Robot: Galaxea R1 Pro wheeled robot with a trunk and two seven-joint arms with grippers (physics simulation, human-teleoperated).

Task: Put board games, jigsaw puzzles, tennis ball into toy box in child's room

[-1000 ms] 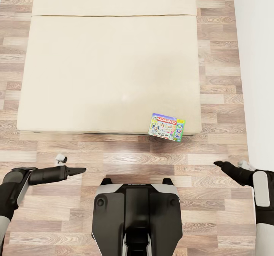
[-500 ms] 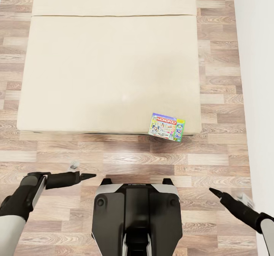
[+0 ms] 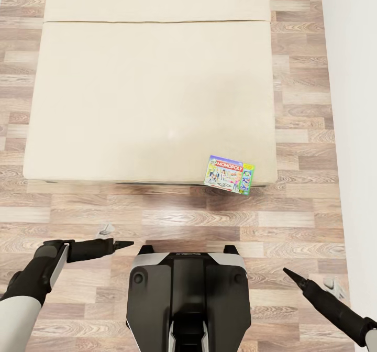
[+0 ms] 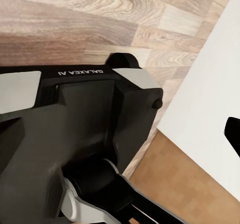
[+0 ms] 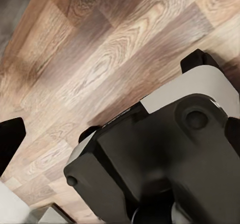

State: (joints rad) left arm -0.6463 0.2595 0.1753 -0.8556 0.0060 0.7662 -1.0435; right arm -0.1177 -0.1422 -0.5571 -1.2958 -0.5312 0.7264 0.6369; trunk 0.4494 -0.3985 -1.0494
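One board game (image 3: pixel 229 174), a flat colourful box lettered MONOPOLY, lies on the near right corner of the bed (image 3: pixel 152 95), its edge over the mattress front. My left gripper (image 3: pixel 124 244) hangs low over the floor beside my base, pointing right, far short of the box. My right gripper (image 3: pixel 289 274) points up and left from the lower right, also well short of the bed. In each wrist view two black fingertips sit at the picture's left and right edges with nothing held. The table and toy box are out of view.
My dark base (image 3: pixel 188 289) stands on the wood floor (image 3: pixel 173 216) just in front of the bed. A white wall (image 3: pixel 351 106) runs along the right side, leaving a narrow floor strip beside the bed.
Both arms have dropped back toward my body: the left gripper slid right toward the base, the right gripper sank down and slightly left. The bed and box have not shifted.
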